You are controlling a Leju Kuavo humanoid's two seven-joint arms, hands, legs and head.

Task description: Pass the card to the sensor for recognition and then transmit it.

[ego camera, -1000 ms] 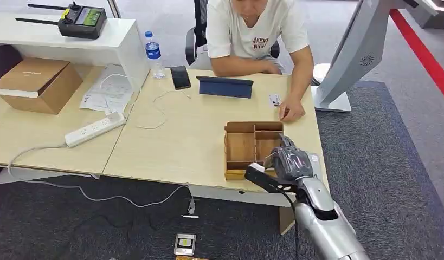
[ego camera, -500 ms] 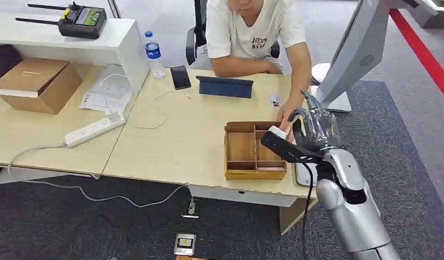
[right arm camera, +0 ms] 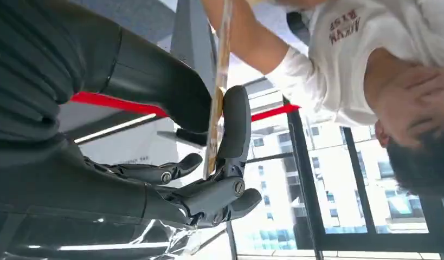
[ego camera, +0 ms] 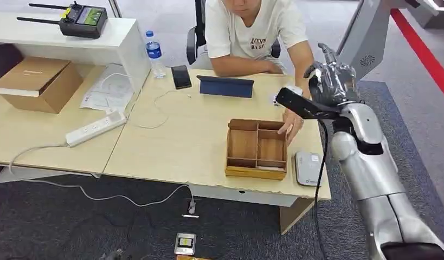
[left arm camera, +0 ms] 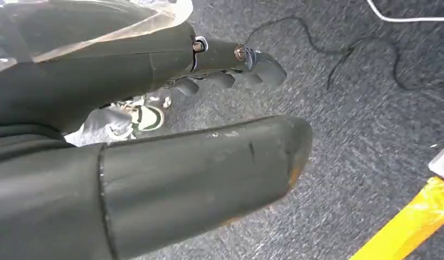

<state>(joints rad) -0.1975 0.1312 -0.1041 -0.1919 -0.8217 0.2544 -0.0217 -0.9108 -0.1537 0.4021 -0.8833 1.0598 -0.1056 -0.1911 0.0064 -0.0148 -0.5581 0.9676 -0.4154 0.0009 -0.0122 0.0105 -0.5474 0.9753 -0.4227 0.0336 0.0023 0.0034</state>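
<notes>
My right hand point(ego camera: 330, 81) is raised above the table's far right corner, close to the seated person point(ego camera: 252, 32). In the right wrist view a thin card point(right arm camera: 223, 51), seen edge-on, is pinched between the thumb point(right arm camera: 171, 92) and a dark finger point(right arm camera: 235, 124). A white flat sensor point(ego camera: 308, 167) lies on the table near the front right edge, well below that hand. My left hand point(left arm camera: 219, 108) hangs over dark carpet with nothing in it, fingers apart from the thumb.
A wooden compartment box point(ego camera: 256, 147) stands left of the sensor, and the person's hand point(ego camera: 291, 122) rests at its far right corner. A grey kiosk stand point(ego camera: 366, 43) rises behind my right hand. A tablet point(ego camera: 225, 86), phone point(ego camera: 180, 77), bottle point(ego camera: 153, 53) and power strip point(ego camera: 95, 129) lie further left.
My right arm has swung up and away from the box's front edge to the far right of the table, towards the person, carrying the card. The sensor has come into sight.
</notes>
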